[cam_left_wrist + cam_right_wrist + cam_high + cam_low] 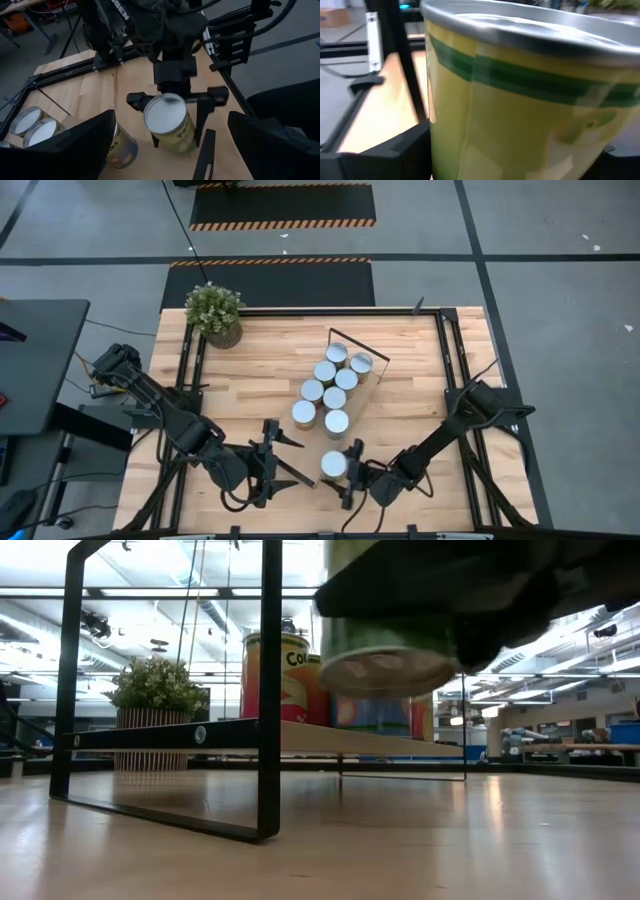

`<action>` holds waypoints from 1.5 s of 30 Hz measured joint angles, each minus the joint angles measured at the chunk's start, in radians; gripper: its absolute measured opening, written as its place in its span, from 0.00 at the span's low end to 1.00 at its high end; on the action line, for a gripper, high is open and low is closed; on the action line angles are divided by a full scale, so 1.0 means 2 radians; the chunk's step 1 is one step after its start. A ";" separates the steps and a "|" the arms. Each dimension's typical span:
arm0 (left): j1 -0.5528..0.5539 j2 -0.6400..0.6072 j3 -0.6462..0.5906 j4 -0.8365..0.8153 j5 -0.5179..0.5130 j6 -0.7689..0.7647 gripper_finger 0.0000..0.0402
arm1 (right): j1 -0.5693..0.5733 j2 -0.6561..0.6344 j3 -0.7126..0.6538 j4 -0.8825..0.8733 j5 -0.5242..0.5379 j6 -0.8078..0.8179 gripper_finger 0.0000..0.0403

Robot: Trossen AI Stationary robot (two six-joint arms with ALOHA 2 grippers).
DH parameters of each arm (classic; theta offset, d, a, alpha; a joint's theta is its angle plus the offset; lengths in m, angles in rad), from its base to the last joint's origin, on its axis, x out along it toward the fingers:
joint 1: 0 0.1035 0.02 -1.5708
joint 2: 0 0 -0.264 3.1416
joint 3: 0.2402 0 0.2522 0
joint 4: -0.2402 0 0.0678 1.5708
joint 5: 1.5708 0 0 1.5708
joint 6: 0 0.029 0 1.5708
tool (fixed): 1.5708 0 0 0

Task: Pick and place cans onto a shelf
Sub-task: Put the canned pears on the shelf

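Note:
Several silver-topped cans (325,385) stand in two rows on the light-wood shelf (368,385), which lies slantwise across the middle of the table; the low view shows its black wire end frame (268,690). One more can (334,465), with a yellow and green label, hangs off the shelf's near end, and my right gripper (348,470) is shut on it. It fills the right wrist view (520,100). My left gripper (290,458) stands open just to the can's left, holding nothing. My right gripper pinches the can's side wall (187,132) between its two fingers (202,112), one on each side. The fingers come about level from the table's near right. The can hangs nearly upright, its bottom (390,668) clear of the table.
A potted green plant (214,312) stands at the table's far left corner. Black rails (452,360) run along the table's left and right sides. Bare tabletop lies right of the shelf and along the near edge.

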State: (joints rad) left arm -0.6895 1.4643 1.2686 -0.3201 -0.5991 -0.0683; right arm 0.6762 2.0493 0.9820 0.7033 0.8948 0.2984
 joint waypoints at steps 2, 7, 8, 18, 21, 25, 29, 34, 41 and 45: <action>0.000 0.000 0.000 0.000 0.000 0.000 0.98 | -0.004 0.012 0.011 0.003 0.016 -0.012 0.83; 0.000 0.000 0.000 0.000 0.000 -0.003 0.98 | -0.020 0.044 0.043 0.004 0.032 -0.020 0.83; 0.000 0.000 0.000 0.000 0.000 -0.002 0.98 | -0.023 0.048 0.047 0.004 0.032 -0.020 0.83; 0.000 0.000 0.000 -0.001 0.000 -0.005 0.98 | -0.042 0.056 0.056 -0.002 0.011 -0.022 0.88; -0.002 0.000 0.000 -0.003 0.000 -0.013 0.98 | -0.043 0.056 0.056 -0.011 0.010 -0.022 0.92; -0.002 0.000 0.000 -0.005 0.000 -0.013 0.98 | -0.044 0.056 0.056 -0.009 0.010 -0.032 0.94; -0.002 0.000 0.000 -0.007 0.000 -0.013 0.98 | -0.042 0.046 0.056 -0.009 0.010 -0.052 0.93; -0.002 0.000 0.000 -0.007 0.000 -0.013 0.98 | -0.042 0.020 0.056 -0.009 -0.002 -0.094 0.93; -0.002 0.000 0.000 -0.007 0.000 -0.013 0.98 | -0.046 0.002 0.056 -0.010 0.005 -0.137 0.93; -0.002 0.000 0.000 -0.007 0.000 -0.013 0.98 | -0.052 0.002 0.056 -0.010 0.012 -0.150 0.93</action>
State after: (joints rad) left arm -0.6945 1.4643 1.2690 -0.3340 -0.5983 -0.0938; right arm 0.5716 2.0525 1.0935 0.6842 0.9193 -0.0015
